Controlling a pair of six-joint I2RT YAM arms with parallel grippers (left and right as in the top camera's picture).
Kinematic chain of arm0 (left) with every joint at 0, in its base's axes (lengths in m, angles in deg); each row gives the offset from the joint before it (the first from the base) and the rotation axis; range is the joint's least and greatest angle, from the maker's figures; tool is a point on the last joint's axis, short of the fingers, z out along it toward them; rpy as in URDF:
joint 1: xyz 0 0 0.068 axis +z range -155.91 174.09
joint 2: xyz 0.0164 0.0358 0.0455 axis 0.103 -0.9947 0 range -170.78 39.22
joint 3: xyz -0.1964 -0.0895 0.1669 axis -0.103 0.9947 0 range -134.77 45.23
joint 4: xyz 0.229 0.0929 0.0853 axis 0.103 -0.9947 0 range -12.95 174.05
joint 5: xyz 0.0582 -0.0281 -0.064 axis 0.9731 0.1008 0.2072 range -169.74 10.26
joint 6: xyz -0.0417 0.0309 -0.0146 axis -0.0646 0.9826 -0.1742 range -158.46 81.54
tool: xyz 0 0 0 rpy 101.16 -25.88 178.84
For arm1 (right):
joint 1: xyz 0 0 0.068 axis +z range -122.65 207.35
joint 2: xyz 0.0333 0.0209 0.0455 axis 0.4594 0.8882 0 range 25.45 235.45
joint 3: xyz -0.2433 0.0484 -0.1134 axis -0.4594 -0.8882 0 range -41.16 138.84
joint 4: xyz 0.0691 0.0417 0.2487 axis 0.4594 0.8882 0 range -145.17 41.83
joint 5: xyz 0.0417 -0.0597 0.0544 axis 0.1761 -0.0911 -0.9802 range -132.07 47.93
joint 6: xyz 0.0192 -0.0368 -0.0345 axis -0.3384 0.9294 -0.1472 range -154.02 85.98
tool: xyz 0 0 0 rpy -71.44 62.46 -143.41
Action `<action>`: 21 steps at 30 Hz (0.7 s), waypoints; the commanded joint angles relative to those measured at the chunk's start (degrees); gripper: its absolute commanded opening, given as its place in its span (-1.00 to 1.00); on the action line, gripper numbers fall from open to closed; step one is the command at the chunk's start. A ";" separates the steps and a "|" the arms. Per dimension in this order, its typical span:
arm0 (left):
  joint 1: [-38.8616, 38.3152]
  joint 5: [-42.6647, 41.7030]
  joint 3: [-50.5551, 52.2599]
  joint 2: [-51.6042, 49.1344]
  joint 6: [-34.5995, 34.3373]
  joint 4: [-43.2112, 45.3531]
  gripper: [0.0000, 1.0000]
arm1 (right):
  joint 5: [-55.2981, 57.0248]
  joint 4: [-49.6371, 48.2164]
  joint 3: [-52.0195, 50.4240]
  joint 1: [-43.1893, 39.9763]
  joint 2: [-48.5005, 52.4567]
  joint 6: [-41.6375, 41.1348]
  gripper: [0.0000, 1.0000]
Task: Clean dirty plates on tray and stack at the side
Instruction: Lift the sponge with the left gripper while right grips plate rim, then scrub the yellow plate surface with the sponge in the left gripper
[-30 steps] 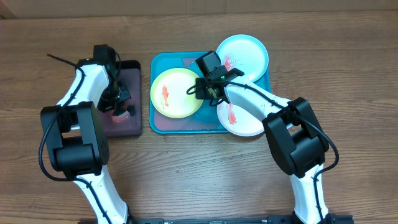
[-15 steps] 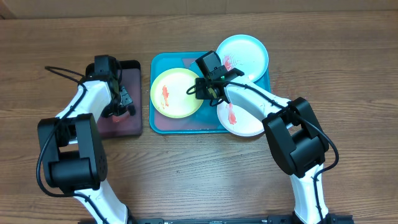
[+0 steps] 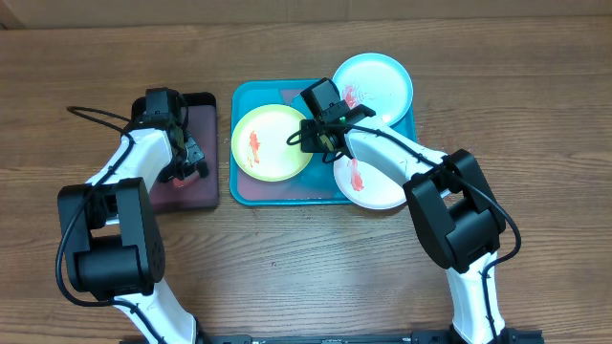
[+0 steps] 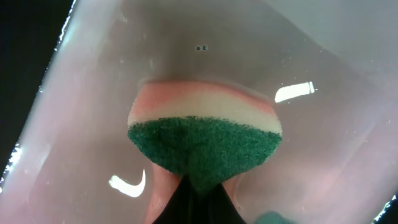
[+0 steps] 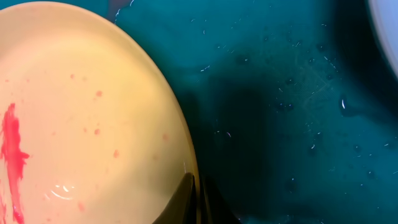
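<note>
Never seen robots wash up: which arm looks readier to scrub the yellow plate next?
Left, probably: the left gripper is shut on the sponge in the black tray, while the right gripper pinches the rim of the yellow plate.

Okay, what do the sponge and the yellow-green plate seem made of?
The green-and-white sponge: coarse fuzzy scouring fibre over smooth pale foam. The round yellow-green plate: probably plastic, smooth and glossy, going by the small glare near its rim.
</note>
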 commanded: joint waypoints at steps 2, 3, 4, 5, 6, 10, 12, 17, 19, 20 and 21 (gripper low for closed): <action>-0.37 -5.33 8.13 -8.20 -3.15 -1.73 -0.92 | 0.59 0.76 0.28 0.17 1.62 0.48 -0.93; -0.37 -5.33 8.28 -8.20 -3.15 -1.73 -0.92 | 0.57 0.76 0.28 0.17 1.62 0.50 -0.93; -0.37 -5.33 8.44 -8.20 -3.13 -1.75 -0.91 | 0.57 0.74 0.28 0.17 1.62 0.50 -0.93; -0.37 -5.33 8.44 -8.20 -3.10 -1.75 -0.92 | 0.59 0.76 0.28 0.17 1.62 0.48 -0.93; -0.37 -5.51 8.41 -8.20 -3.06 -1.75 -0.92 | 0.59 0.76 0.28 0.17 1.62 0.50 -0.93; -0.35 -7.43 5.84 -7.72 -1.53 -3.87 -0.92 | 0.55 0.76 0.28 0.17 1.62 0.48 -0.93; -0.35 -7.43 2.23 -6.88 -0.83 -7.10 -0.92 | 0.09 0.76 0.28 0.17 1.62 0.50 -0.93; -0.35 -7.15 -11.15 -4.11 4.35 -16.09 -0.92 | -1.20 0.74 0.31 0.15 1.62 0.50 -0.93; -0.37 -6.03 -17.57 -3.48 6.73 -20.11 -0.92 | -2.08 0.76 0.37 0.11 1.62 0.50 -0.93; -0.37 -5.05 -20.33 -3.34 7.34 -21.92 -0.92 | -2.47 0.76 0.42 0.04 1.62 0.52 -0.93; -0.37 -3.80 -23.47 -3.34 7.89 -24.02 -0.92 | -2.86 0.79 0.42 -0.07 1.60 0.52 -0.93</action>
